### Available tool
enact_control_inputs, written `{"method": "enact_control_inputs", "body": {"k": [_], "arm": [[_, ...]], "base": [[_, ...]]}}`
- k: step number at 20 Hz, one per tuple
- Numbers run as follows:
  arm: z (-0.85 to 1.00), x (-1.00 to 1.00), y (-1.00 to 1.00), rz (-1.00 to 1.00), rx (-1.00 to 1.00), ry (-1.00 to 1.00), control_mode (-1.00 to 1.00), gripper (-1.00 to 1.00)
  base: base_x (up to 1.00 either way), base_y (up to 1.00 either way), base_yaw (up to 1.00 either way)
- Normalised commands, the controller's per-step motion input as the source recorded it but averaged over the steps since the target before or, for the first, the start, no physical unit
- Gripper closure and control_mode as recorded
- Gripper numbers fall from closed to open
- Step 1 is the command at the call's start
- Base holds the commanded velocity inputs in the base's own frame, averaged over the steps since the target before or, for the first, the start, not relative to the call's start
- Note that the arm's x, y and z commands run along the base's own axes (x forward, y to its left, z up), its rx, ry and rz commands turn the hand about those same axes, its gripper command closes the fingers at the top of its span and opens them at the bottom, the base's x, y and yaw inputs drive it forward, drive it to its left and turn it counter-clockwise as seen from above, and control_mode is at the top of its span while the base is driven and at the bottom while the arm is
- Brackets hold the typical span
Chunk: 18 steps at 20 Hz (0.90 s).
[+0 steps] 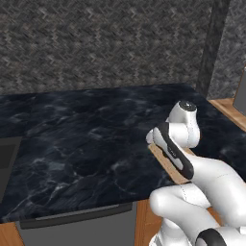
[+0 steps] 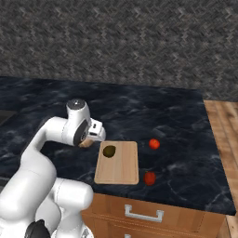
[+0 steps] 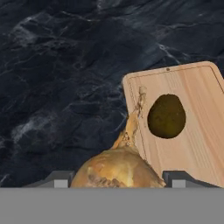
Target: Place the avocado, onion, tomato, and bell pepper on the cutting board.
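Observation:
My gripper (image 3: 119, 179) is shut on the onion (image 3: 114, 168), a tan-yellow bulb whose thin stem tip points up over the left edge of the cutting board (image 3: 197, 127). The dark olive avocado (image 3: 166, 116) lies on the board, just right of the stem. From the right base view the gripper (image 2: 88, 142) hangs just above the counter at the board's (image 2: 118, 169) far left corner, close to the avocado (image 2: 109, 151). The shiny red tomato (image 2: 154, 144) sits on the counter right of the board. A darker red piece, seemingly the bell pepper (image 2: 149, 178), lies by the board's near right corner.
The dark marble counter (image 2: 176, 121) runs wide behind and left of the board. Its front edge drops to wooden drawers (image 2: 144, 214). In the left base view my own arm (image 1: 178, 144) covers most of the board (image 1: 166, 166). A dark sink or hob edge (image 1: 7, 163) lies far left.

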Motion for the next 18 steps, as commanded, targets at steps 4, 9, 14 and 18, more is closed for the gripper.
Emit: {"method": "enact_control_inputs", "body": {"k": [4, 9, 14, 18], "arm": [[0.01, 0.05, -0.73, 0.00, 0.00, 0.00, -1.00, 1.00], [0.00, 0.00, -0.55, 0.00, 0.00, 0.00, -1.00, 1.00], [-0.06, -0.03, -0.59, 0.00, 0.00, 0.00, -1.00, 1.00], [-0.05, 0.03, -0.54, 0.00, 0.00, 0.00, -1.00, 1.00]], "base": [[0.00, 0.00, 0.00], [0.00, 0.00, 0.00], [0.00, 0.00, 0.00], [0.00, 0.00, 0.00]]}}
